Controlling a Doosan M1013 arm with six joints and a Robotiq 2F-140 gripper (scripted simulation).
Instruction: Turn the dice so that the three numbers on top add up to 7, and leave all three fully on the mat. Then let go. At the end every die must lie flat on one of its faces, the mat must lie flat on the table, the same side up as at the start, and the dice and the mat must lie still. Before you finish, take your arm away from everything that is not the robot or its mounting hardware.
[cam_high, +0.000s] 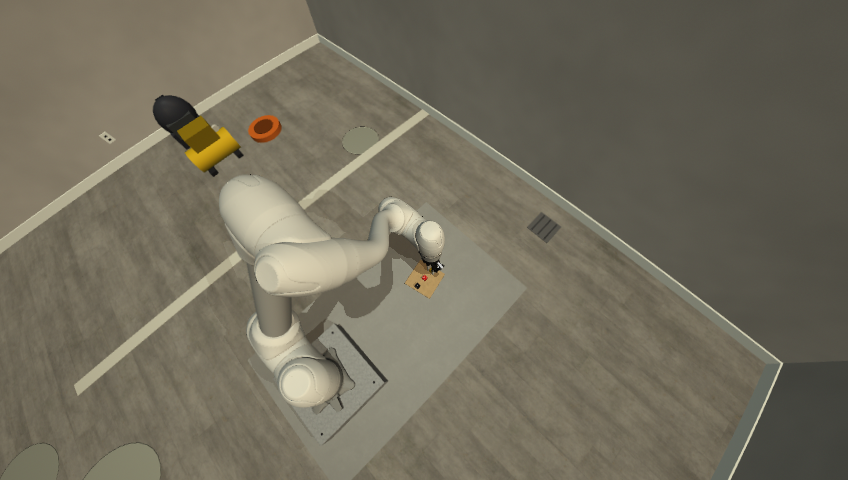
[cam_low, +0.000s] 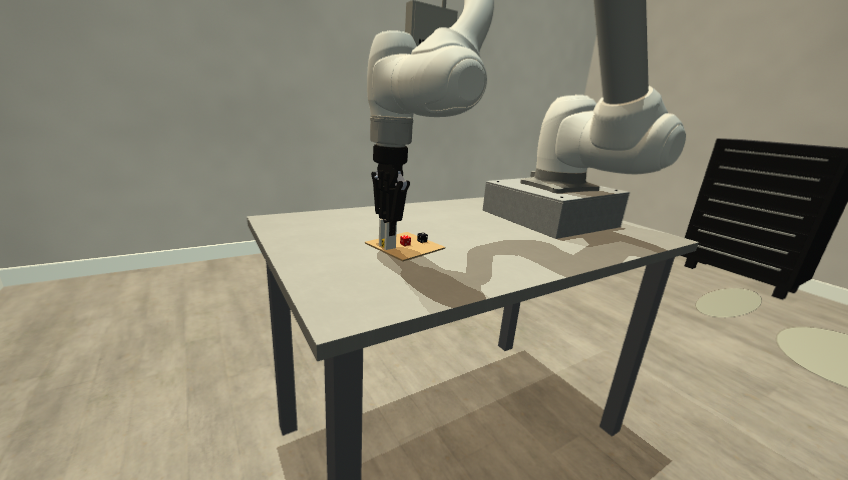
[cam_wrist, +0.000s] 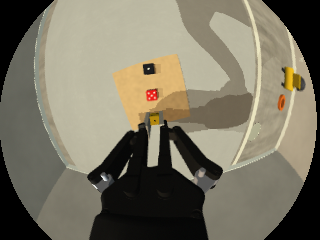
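Observation:
A tan mat (cam_wrist: 150, 87) lies flat on the grey table; it also shows in the exterior view (cam_low: 405, 246). A black die (cam_wrist: 148, 67) and a red die (cam_wrist: 152, 95) rest on it; both show in the side view, black die (cam_low: 422, 237), red die (cam_low: 405, 240). My gripper (cam_wrist: 155, 117) (cam_low: 386, 240) points straight down at the mat's near edge and is shut on a yellow die (cam_wrist: 155, 119), low over the mat. Whether the yellow die touches the mat I cannot tell. The pips on top read five on the red die and one on the black die.
The arm's grey base block (cam_low: 554, 205) stands on the table's far right. On the floor are a yellow cart (cam_high: 205, 142), an orange ring (cam_high: 264, 128) and a black slatted rack (cam_low: 767, 214).

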